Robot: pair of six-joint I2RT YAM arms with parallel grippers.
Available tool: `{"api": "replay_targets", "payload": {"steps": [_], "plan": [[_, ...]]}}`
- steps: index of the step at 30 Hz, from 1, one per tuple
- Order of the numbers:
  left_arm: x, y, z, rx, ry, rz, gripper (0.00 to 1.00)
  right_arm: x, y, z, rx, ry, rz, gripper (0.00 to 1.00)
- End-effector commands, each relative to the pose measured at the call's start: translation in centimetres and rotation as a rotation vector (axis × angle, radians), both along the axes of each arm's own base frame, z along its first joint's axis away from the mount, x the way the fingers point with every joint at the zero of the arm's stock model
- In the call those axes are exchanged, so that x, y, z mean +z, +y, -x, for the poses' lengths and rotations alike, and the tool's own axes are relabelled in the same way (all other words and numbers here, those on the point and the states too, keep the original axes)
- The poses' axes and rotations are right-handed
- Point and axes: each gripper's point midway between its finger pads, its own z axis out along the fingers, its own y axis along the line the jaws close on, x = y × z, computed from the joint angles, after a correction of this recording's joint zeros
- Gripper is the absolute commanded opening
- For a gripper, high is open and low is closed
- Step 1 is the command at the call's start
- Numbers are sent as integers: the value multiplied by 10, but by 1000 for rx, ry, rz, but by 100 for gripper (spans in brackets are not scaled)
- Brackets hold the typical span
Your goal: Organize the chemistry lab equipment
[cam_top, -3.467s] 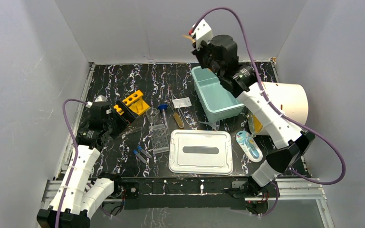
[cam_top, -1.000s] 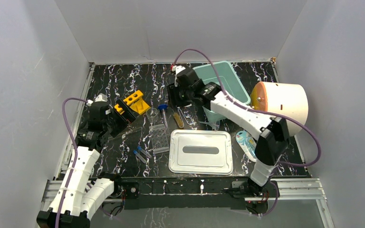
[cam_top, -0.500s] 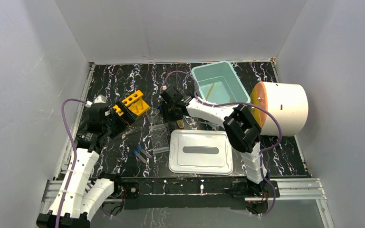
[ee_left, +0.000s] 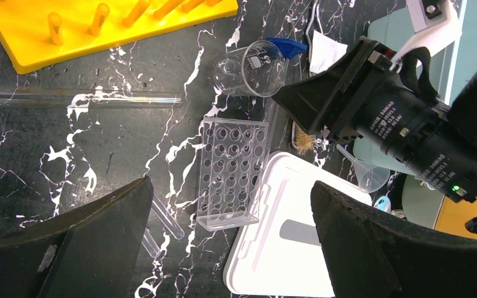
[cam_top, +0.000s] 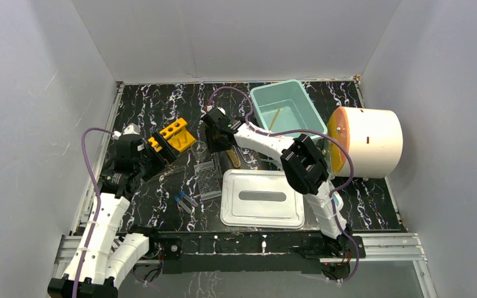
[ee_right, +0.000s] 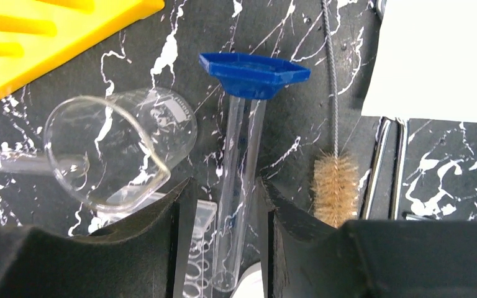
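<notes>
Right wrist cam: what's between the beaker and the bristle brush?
The blue-capped clear tube lies flat between beaker and brush, inside the open jaws of the right gripper; the right wrist view shows it.

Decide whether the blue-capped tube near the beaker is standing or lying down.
Lying down: the blue-capped tube stretches flat along the table, between the fingers of the right gripper.

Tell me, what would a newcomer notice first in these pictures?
The right arm's fingers straddle a blue-capped tube lying mid-table beside a clear beaker. A large white drum with an orange face sits at the right edge, and a yellow rack lies at the left.
</notes>
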Motion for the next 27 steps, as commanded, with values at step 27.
{"api": "replay_targets", "payload": {"steps": [27], "plan": [[13, 4, 3, -4, -22, -28, 98, -28, -2, -17, -38, -54, 167, 26]]}}
